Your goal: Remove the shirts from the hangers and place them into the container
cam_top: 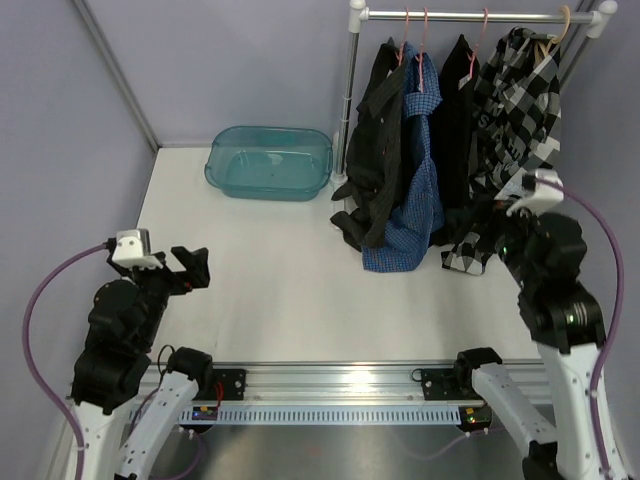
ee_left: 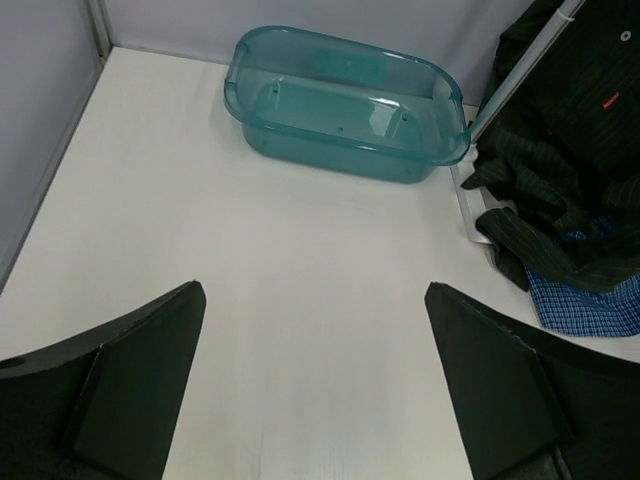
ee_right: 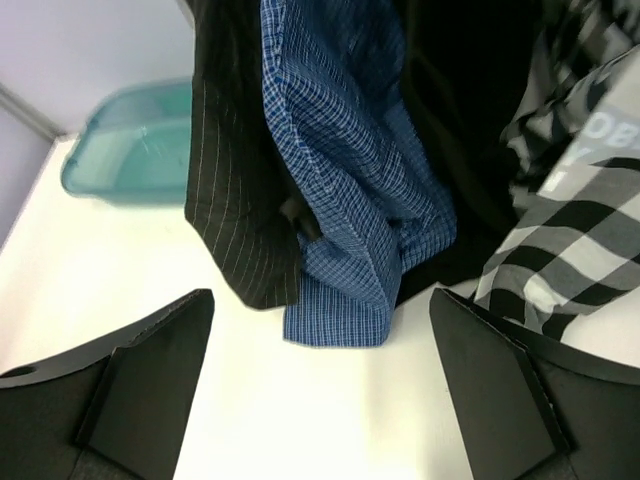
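Teal container (cam_top: 262, 190) sits left of the shirts (cam_top: 415, 190), all four hanging on hangers (cam_top: 408, 45) from the rail (cam_top: 470, 14); my left gripper (ee_left: 315, 290) and right gripper (ee_right: 322, 300) both gape wide, holding nothing.

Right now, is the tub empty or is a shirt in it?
Empty: the tub shows a bare bottom in both the top and left wrist views; the shirts hang on the rail.
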Tool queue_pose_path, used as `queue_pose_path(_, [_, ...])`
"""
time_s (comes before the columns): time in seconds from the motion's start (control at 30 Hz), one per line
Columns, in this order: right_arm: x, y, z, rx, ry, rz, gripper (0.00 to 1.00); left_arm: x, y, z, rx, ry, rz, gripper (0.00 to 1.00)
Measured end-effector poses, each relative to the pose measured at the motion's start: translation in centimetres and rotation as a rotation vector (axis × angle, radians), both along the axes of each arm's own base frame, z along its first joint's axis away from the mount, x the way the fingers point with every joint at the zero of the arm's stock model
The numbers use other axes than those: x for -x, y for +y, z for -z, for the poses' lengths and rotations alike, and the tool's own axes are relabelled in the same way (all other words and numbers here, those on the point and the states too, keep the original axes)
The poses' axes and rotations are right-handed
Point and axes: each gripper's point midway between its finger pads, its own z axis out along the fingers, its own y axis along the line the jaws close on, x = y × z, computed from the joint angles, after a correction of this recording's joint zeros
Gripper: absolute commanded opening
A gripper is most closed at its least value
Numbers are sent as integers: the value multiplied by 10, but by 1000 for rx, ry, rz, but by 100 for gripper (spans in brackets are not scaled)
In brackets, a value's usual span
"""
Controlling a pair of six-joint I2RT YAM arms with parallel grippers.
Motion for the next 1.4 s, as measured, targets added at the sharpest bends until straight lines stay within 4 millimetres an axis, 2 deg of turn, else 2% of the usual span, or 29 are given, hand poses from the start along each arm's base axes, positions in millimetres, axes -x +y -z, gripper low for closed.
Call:
queue_pose_path(0.1, [-31, 9, -5, 18, 111, -22, 100, -13, -10, 11, 10, 28, 28, 99])
queue_pose_path(0.27, [-81, 5, -47, 62, 120, 28, 100, -30, -20, 39, 5, 80, 53, 99])
queue_pose_path(0.43, [-121, -21, -102, 149, 39, 167, 100, -39, -27, 63, 8, 113, 77, 99])
queue_pose_path(0.53, [-143, -45, -123, 185, 2, 252, 100, -39, -32, 72, 8, 131, 100, 99])
queue_pose_path(0.63, [-157, -71, -121, 219, 21, 336, 100, -38, -32, 73, 11, 125, 104, 99])
queue_pose_path(0.9, [-188, -125, -101, 319, 58, 471, 99, -31, -36, 63, 23, 70, 132, 99])
queue_pose_path(1.07, [-202, -162, -101, 353, 38, 524, 98, -28, -38, 60, 26, 57, 146, 99])
queue_pose_path(1.23, [-218, -179, -92, 373, 33, 481, 97, -27, -40, 60, 27, 51, 156, 99])
queue_pose_path(1.4, [-233, -184, -69, 364, 67, 403, 91, -26, -41, 62, 25, 56, 162, 99])
